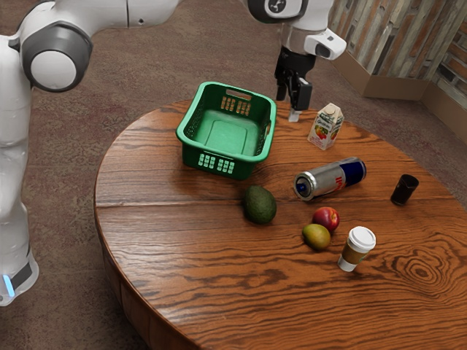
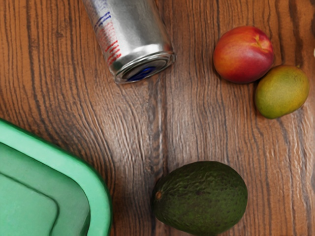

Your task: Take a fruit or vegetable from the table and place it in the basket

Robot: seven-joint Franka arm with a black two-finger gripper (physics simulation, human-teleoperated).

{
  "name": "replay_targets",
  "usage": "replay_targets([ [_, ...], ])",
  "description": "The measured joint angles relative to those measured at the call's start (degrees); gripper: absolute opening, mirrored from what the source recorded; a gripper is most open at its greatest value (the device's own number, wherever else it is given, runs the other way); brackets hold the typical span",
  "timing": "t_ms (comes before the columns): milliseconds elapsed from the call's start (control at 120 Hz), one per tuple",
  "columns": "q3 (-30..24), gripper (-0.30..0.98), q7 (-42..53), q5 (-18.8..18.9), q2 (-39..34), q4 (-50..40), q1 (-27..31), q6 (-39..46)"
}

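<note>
White arm rising at the exterior view's left, reaching across the top toward the exterior view's right, elbow bent, wrist lowered; black gripper pointing down, its two fingers standing apart, open

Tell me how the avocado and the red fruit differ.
The avocado is dark green, while the red fruit is red with orange patches. The avocado is larger and longer; the red fruit is smaller and rounder. The avocado's skin looks rough, the red fruit's smooth. Both lie on the table, outside the basket.
</note>
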Motion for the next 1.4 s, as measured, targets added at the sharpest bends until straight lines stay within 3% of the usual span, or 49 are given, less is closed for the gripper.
replay_targets([
  [450,-0.34,0.69,-0.86,-0.21,0.06,0.69,0.44,-0.73],
  [817,-1.18,0.69,-31.72,-3.07,4.97,2.02,0.64,3.84],
  [1125,-1.17,0.69,-48.84,-3.38,14.82,9.69,0.32,11.53],
  [1308,-1.4,0.69,-58.43,1.55,18.16,9.15,-1.79,14.21],
  [1400,-1.47,0.69,-62.69,1.73,18.95,9.02,-2.06,14.86],
])
